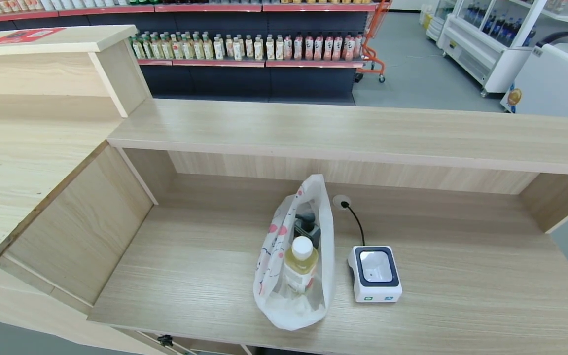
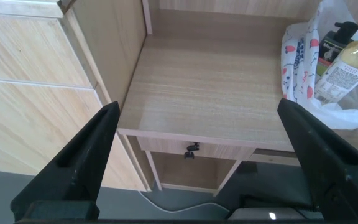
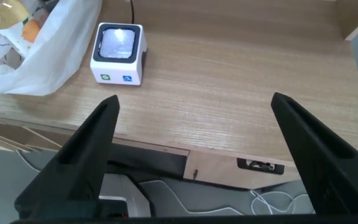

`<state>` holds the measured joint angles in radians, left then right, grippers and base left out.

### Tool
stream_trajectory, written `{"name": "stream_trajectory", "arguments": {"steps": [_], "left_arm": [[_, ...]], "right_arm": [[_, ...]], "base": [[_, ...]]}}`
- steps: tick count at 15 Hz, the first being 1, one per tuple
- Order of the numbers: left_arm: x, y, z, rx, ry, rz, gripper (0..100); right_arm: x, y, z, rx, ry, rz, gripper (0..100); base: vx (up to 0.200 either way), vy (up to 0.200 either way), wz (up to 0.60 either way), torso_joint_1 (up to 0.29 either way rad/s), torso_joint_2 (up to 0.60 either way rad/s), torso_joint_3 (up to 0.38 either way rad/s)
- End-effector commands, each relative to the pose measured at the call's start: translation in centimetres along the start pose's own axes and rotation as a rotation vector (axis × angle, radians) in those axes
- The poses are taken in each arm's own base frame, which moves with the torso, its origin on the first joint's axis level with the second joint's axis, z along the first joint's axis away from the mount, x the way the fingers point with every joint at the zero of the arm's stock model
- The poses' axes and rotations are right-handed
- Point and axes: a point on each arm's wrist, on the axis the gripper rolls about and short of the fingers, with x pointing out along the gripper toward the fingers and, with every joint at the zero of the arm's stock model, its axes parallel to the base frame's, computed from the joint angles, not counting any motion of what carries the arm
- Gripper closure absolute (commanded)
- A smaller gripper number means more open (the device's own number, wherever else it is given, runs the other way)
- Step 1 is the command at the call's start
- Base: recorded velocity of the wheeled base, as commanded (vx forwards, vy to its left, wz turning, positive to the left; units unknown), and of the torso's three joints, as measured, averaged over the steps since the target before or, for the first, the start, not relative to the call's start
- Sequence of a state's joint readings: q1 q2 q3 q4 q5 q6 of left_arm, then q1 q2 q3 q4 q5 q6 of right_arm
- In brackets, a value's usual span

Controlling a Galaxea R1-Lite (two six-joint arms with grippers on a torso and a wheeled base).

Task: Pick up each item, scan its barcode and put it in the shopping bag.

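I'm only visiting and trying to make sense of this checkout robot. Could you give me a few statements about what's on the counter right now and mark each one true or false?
1. A bottle with a white cap stands inside the shopping bag. True.
2. The scanner sits on the robot's left of the bag. False: it sits to the bag's right.
3. The left gripper is clamped on a bottle. False: it is open and holds nothing.
4. A dark cable runs from the scanner to a hole in the counter. True.
5. The right gripper is open and empty. True.
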<state>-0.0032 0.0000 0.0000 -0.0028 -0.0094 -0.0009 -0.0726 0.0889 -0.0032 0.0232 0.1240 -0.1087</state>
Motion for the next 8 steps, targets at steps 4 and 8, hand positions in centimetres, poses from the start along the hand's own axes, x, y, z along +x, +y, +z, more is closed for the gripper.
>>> {"name": "stream_trajectory", "arguments": {"steps": [4,8], "left_arm": [[0.01,0.00,0.01,-0.001,0.001,0.000,0],[0.01,0.00,0.01,-0.001,0.001,0.000,0]], "right_arm": [[0.05,-0.01,0.01,0.002,0.006,0.000,100],[0.05,-0.01,0.01,0.001,0.006,0.001,100]], "base": [[0.000,0.000,0.00,0.000,0.00,0.000],[0.000,0.000,0.00,0.000,0.00,0.000]]}}
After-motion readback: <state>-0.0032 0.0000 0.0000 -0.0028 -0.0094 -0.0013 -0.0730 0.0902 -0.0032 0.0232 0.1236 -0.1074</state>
